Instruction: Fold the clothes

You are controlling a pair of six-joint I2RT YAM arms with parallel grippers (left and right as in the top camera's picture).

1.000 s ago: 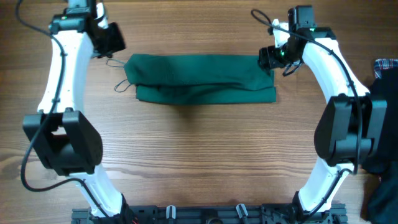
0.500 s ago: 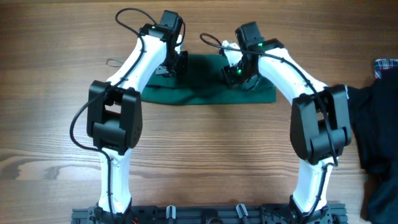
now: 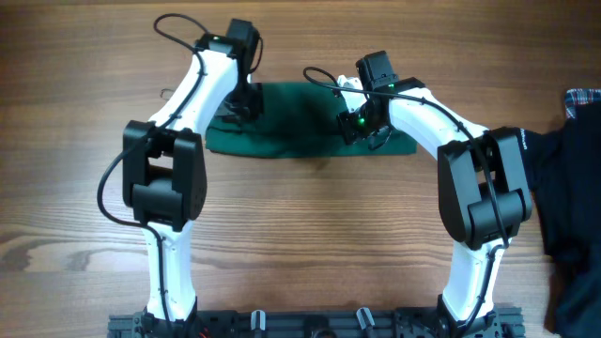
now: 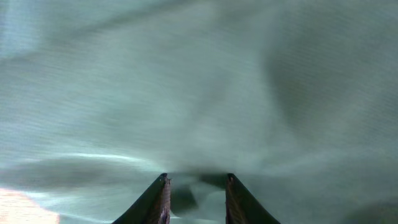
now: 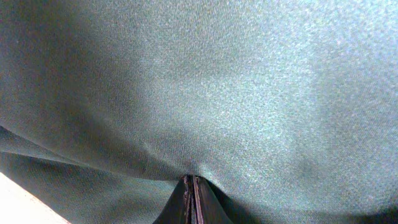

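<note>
Garment: a plain dark green soft fabric garment (image 3: 300, 127) lay folded into a wide band on the wooden table (image 3: 310, 235), at the far centre.
Left gripper: the left gripper (image 4: 196, 186) moved just above the garment's left part, its fingers parted, green fabric under them.
Right gripper: the right gripper (image 5: 191, 193) sat on the garment's right half, fingers clenched together against the cloth.
Right edge: a black garment (image 3: 573, 202) and a blue-red plaid cloth (image 3: 584, 100) lay well apart from the green one.

black garment (image 3: 573, 197), plaid cloth (image 3: 584, 99), wooden table (image 3: 310, 235)
</note>
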